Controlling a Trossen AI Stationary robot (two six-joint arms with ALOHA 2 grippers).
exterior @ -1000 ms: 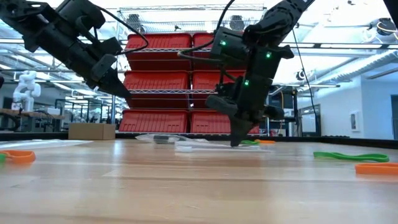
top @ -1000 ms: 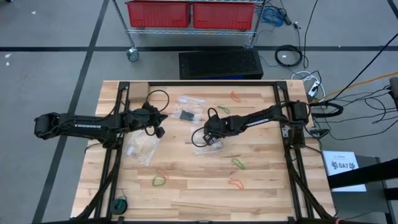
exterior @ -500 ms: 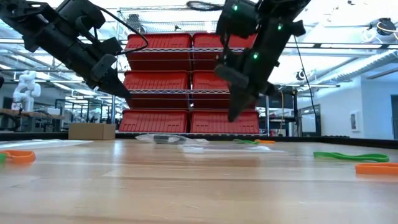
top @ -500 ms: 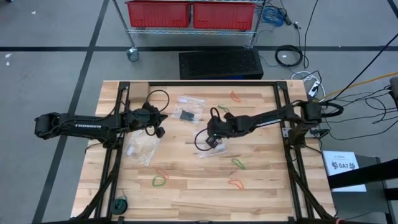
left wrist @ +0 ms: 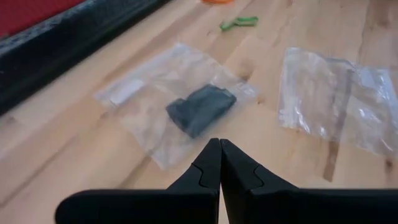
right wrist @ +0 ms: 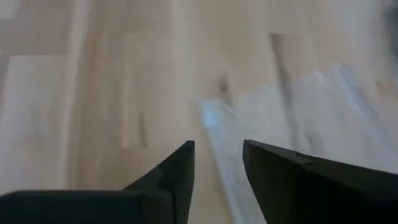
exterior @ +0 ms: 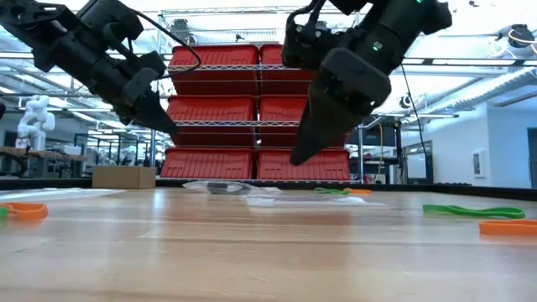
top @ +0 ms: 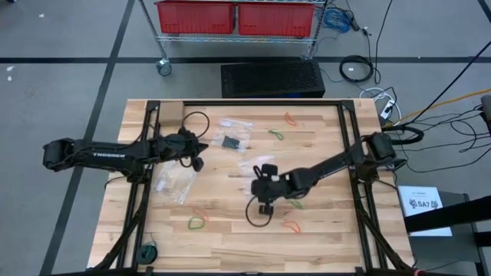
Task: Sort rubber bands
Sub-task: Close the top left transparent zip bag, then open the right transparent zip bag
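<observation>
Right gripper (top: 265,192) hung over the middle of the table (top: 322,238) with its fingers (right wrist: 177,171) spread a little and nothing between them, a strip of bare wood showing in the gap in its wrist view. It floated well clear of the wood in the low view.

The bands were scattered around: a green one (top: 294,202) just right of that gripper, an orange one (top: 289,225) a bit nearer, a green (top: 196,223) and an orange one (top: 199,212) near-left, and a green (top: 276,134) plus an orange (top: 290,119) at the far side. In the low view they were lying flat on the wood, e.g. the green one (exterior: 474,211).

My guess on handling: these things weigh basically nothing, they're floppy, and rubber tends to drag on wood rather than slide. Being so thin and flat, there's hardly anything to get a fingertip under, so I'd come straight down across one strand and pinch that, not try to catch the whole loop. Expect it to dangle and maybe stretch or flick if it snags.

Further out, a clear bag (top: 257,165) sat just far of the right gripper, another bag (top: 175,182) lay to the left, and a third (left wrist: 180,106), with something dark inside it, was right ahead of the left gripper (left wrist: 219,155). That one was pressed together, empty, parked over the far-left part of the table.
</observation>
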